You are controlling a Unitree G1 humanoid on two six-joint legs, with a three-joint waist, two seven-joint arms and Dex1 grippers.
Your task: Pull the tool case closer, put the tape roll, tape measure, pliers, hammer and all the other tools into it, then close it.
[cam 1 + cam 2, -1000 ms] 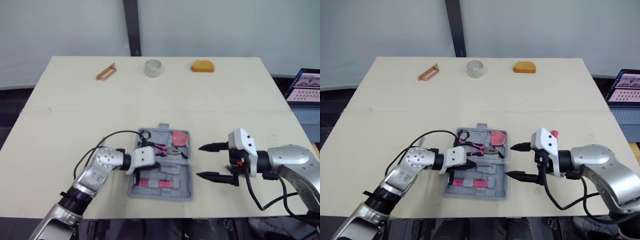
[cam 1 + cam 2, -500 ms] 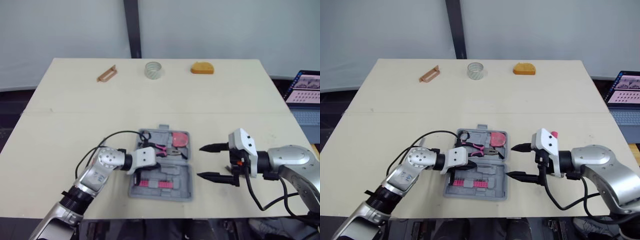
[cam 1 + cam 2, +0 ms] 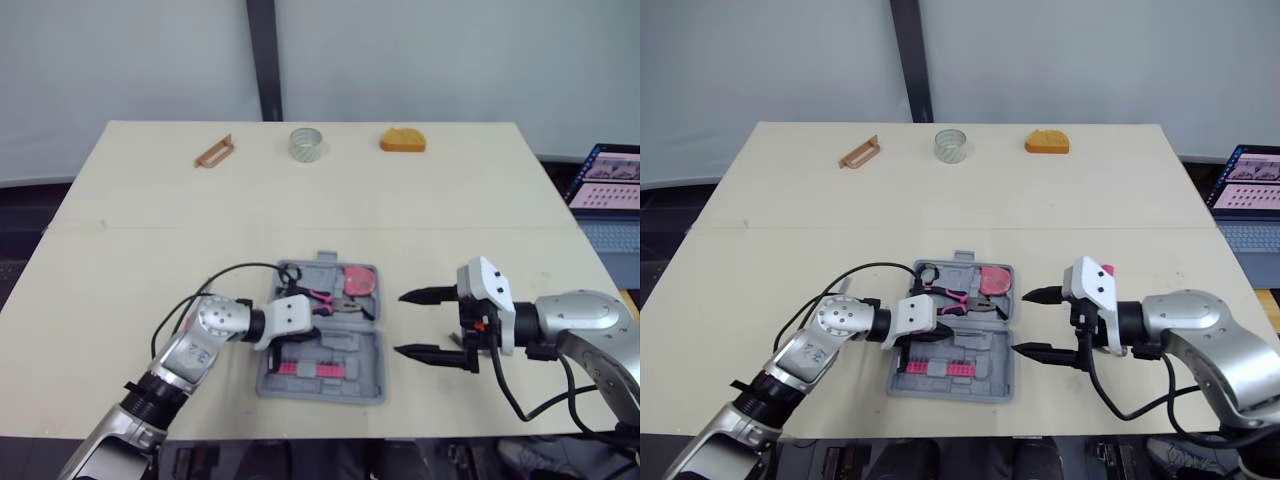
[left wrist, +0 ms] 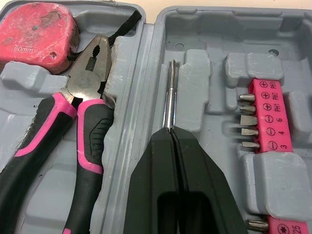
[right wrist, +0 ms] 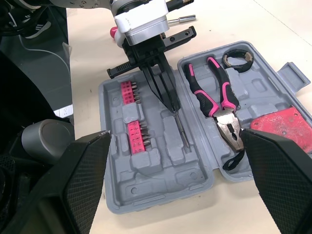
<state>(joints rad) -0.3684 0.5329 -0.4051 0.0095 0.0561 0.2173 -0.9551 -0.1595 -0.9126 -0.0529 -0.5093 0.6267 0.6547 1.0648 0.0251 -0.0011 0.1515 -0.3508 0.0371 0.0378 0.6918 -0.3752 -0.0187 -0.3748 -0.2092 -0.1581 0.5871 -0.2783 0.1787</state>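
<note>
The grey tool case [image 3: 372, 378] lies open near the table's front edge. One half holds the pink tape measure [image 4: 36, 31], the pink-handled pliers [image 4: 80, 114] and a black ring [image 5: 237, 58]. The other half holds pink bit strips [image 4: 270, 114]. My left gripper [image 4: 171, 132] is shut on a thin metal screwdriver shaft [image 4: 169, 105] that lies along a groove in the case. Right of the case, my right gripper [image 3: 400, 324] hangs open and holds nothing. A clear tape roll [image 3: 307, 142] stands at the table's far edge.
A brown handle-shaped tool [image 3: 213, 151] and an orange object [image 3: 403, 139] lie at the far edge, either side of the tape roll. A small metal bit [image 5: 181, 19] rests on the table beyond the left gripper. A laptop [image 3: 605, 185] sits off the table's right side.
The whole picture has shifted down slightly, so the camera moved. Both grippers and the case hold their places.
</note>
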